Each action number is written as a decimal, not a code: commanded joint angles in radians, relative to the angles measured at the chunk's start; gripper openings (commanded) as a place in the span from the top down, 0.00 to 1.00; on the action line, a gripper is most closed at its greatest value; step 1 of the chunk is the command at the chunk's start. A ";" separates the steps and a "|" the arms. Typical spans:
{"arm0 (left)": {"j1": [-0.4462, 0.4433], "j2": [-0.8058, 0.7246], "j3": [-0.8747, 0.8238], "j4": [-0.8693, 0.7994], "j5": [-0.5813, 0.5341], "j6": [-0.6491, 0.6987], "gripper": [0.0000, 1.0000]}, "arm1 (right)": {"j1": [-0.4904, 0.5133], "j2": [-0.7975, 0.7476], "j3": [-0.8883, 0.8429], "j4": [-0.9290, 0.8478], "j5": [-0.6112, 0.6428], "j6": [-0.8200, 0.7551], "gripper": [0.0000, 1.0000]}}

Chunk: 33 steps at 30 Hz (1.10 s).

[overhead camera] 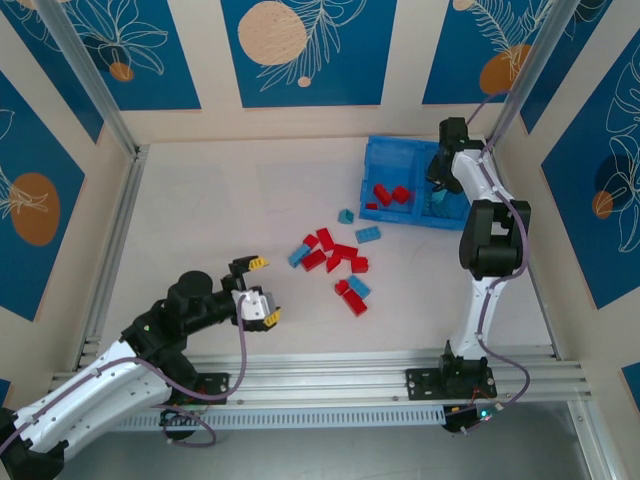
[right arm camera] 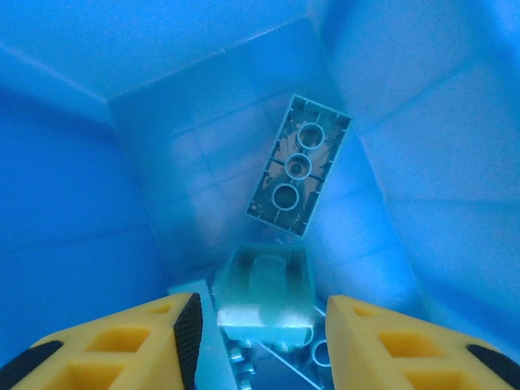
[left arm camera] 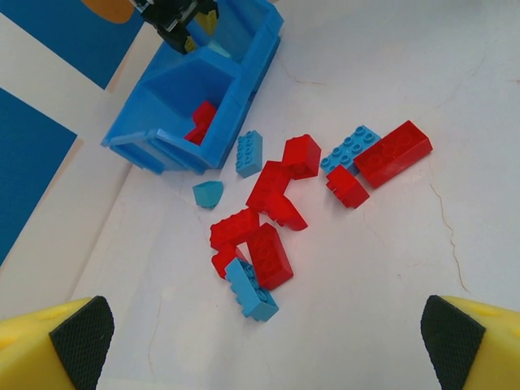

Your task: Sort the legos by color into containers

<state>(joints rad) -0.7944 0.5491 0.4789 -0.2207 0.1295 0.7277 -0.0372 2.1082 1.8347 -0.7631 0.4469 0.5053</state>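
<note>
Hanging in the blue bin's [overhead camera: 385, 150] right half, my right pincer [right arm camera: 260, 321] is open around a loose teal brick [right arm camera: 264, 288]; blues go here. My left pincer [overhead camera: 262, 290] hovers wide open near the unsorted legos [overhead camera: 335, 262].

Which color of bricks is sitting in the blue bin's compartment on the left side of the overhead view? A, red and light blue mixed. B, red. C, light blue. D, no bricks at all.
B: a few red bricks lie together in that compartment of the blue bin, and no light blue one can be seen among them.
</note>
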 commanded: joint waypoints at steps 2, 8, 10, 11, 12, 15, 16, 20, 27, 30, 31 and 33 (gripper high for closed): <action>0.019 0.013 -0.007 0.043 -0.004 -0.052 0.00 | -0.001 -0.060 0.024 -0.064 -0.043 0.011 0.49; 0.075 0.133 0.071 0.118 -0.080 -0.411 0.00 | 0.019 -0.347 -0.263 -0.008 -0.150 0.070 0.48; 0.084 0.213 0.158 0.075 -0.141 -0.558 0.00 | 0.036 -0.485 -0.384 0.011 -0.211 0.101 0.47; 0.086 0.261 0.214 0.038 -0.189 -0.647 0.00 | 0.049 -0.562 -0.447 0.019 -0.245 0.113 0.45; 0.090 0.310 0.265 -0.004 -0.213 -0.704 0.00 | 0.065 -0.629 -0.497 0.027 -0.281 0.120 0.43; 0.090 0.489 0.425 -0.133 -0.257 -0.844 0.00 | 0.141 -0.830 -0.640 0.036 -0.431 0.126 0.38; 0.091 0.556 0.476 -0.168 -0.274 -0.885 0.00 | 0.179 -0.887 -0.674 0.023 -0.464 0.131 0.37; 0.099 0.786 0.627 -0.233 -0.307 -0.996 0.03 | 0.379 -1.035 -0.740 -0.082 -0.464 0.186 0.33; 0.127 1.133 0.881 -0.296 -0.280 -1.184 0.11 | 0.679 -1.120 -0.821 -0.133 -0.452 0.376 0.28; 0.127 1.266 0.993 -0.313 -0.235 -1.222 0.13 | 0.752 -1.120 -0.814 -0.174 -0.391 0.403 0.25; 0.126 1.307 1.030 -0.321 -0.223 -1.244 0.15 | 0.759 -1.121 -0.812 -0.187 -0.378 0.408 0.24; 0.126 1.384 1.092 -0.339 -0.211 -1.291 0.18 | 0.764 -1.128 -0.811 -0.209 -0.364 0.414 0.24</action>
<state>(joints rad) -0.6773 1.8687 1.4921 -0.5037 -0.1181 -0.4583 0.7170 1.0027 1.0218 -0.9134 0.0395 0.8661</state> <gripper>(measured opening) 0.825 0.759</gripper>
